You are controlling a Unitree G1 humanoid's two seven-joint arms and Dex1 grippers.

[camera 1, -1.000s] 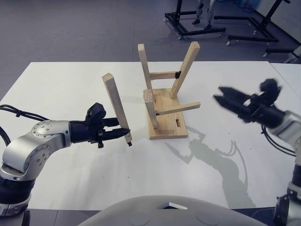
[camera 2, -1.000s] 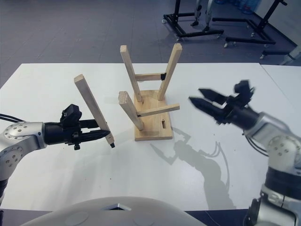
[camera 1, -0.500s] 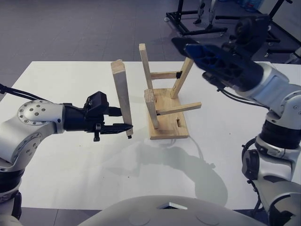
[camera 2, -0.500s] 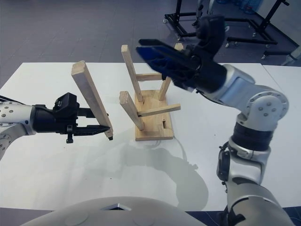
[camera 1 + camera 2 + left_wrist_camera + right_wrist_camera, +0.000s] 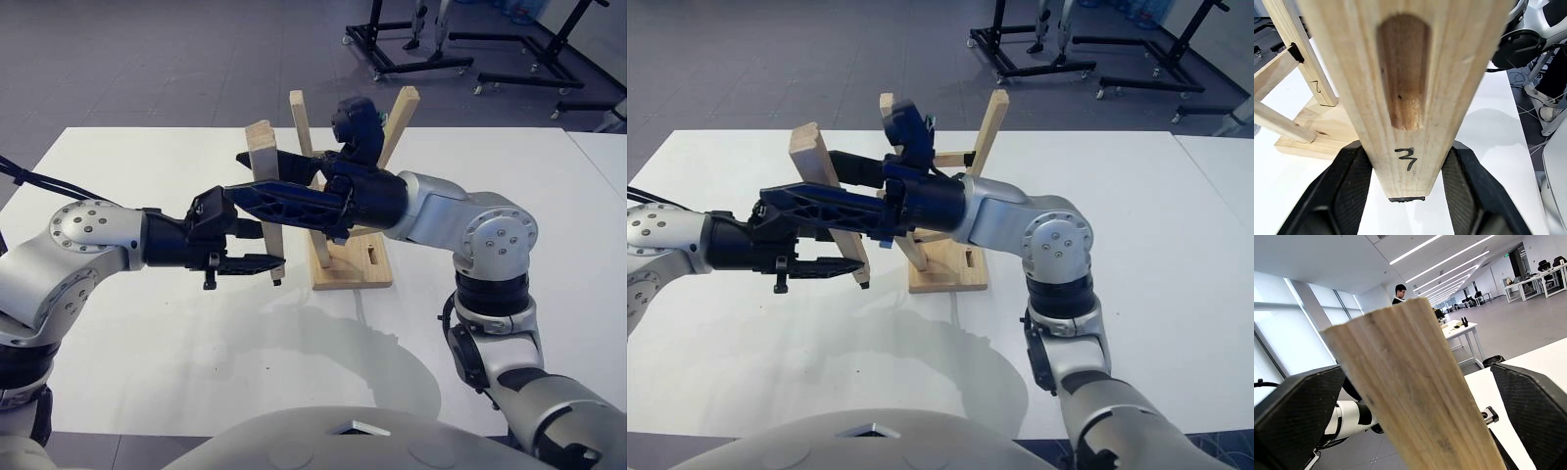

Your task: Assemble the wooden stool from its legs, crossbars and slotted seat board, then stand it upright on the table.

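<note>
Fingers of the left gripper [image 5: 265, 250] were clenched on the lower end of a loose stool leg [image 5: 261, 147], held upright. The right gripper [image 5: 235, 174] was released, straddling its upper part. Just past the left fingertips, the upturned part-built stool [image 5: 351, 262] sat on the table [image 5: 118, 176].

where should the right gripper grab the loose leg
Its upper half, coming from the stool side: the leg stands near upright with the left gripper clamped on its bottom end, leaving the flat faces above free for the right gripper.
</note>
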